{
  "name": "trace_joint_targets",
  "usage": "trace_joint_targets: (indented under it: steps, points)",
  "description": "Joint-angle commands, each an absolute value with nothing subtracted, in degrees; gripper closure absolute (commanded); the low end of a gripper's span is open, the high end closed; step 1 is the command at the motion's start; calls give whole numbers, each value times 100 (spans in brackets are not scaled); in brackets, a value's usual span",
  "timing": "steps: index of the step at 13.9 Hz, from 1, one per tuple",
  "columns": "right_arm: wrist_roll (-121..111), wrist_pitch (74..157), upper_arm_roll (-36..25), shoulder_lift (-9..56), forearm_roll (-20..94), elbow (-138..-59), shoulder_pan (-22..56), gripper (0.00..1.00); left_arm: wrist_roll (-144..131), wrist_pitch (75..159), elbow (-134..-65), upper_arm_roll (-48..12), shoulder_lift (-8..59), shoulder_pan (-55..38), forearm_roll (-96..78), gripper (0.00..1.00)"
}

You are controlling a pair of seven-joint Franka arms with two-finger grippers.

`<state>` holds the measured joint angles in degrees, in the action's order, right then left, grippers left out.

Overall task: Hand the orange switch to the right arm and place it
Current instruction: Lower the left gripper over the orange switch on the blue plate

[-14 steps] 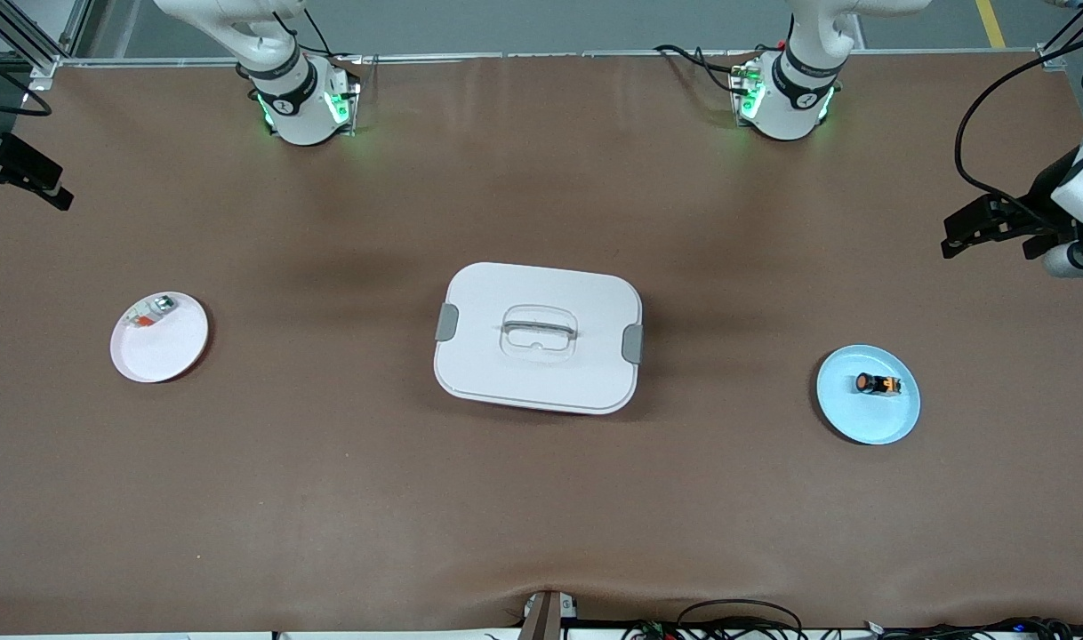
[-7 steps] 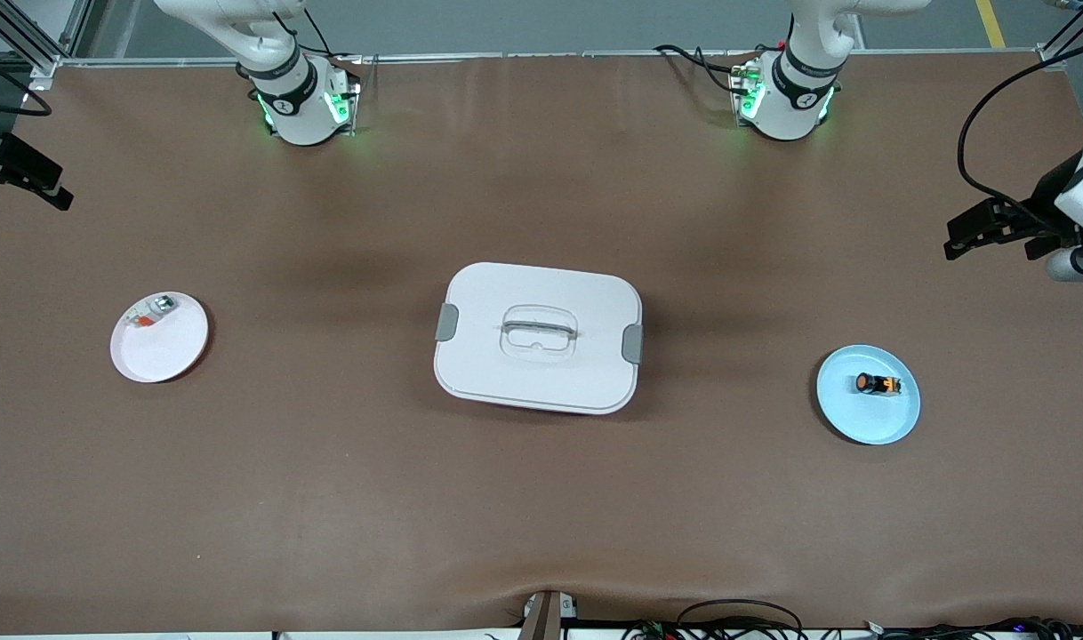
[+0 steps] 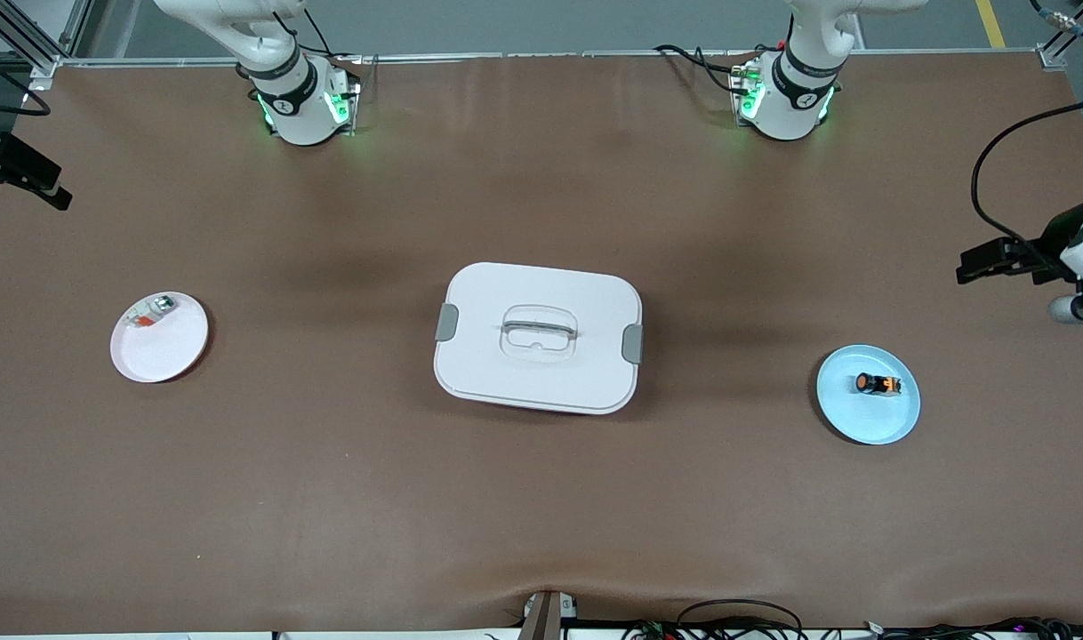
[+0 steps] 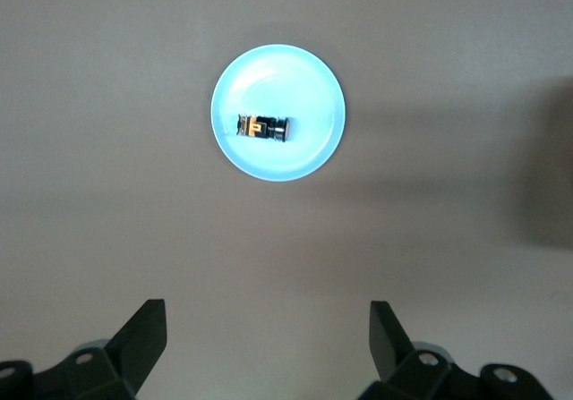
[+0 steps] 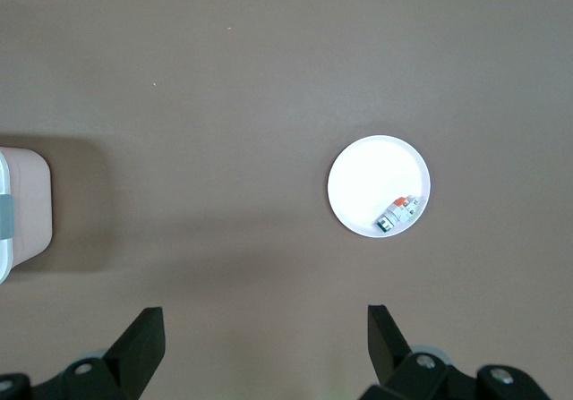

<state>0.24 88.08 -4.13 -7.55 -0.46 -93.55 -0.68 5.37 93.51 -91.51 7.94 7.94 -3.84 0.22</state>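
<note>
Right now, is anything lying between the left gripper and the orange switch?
No. In the left wrist view only bare table separates the open left gripper from the orange switch on its blue plate.

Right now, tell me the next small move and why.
Probably lower the left hand toward the orange switch on the blue plate. The switch lies untouched on its side, the left hand is open and high in the air at that end of the table, and the right hand waits open near the white plate.
</note>
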Motion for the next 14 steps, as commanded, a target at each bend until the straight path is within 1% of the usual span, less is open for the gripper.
trace_joint_targets:
  steps: [1,4,7,14]
  points:
    - [-18,8798,-369,-809,-79,-9343,-141,0,633,9903,-9640,809,756,-387,-70,0]
    - [-18,8789,-369,-809,-79,-9343,-141,0,922,10247,-9896,809,808,-212,-79,0]
    - [-18,8789,-369,-800,-79,-9352,-141,0,1063,10344,-9914,809,975,-176,-79,0]
    - [-18,8789,-369,-791,-88,-9352,-141,0,1467,10915,-9975,782,1546,43,-105,0]
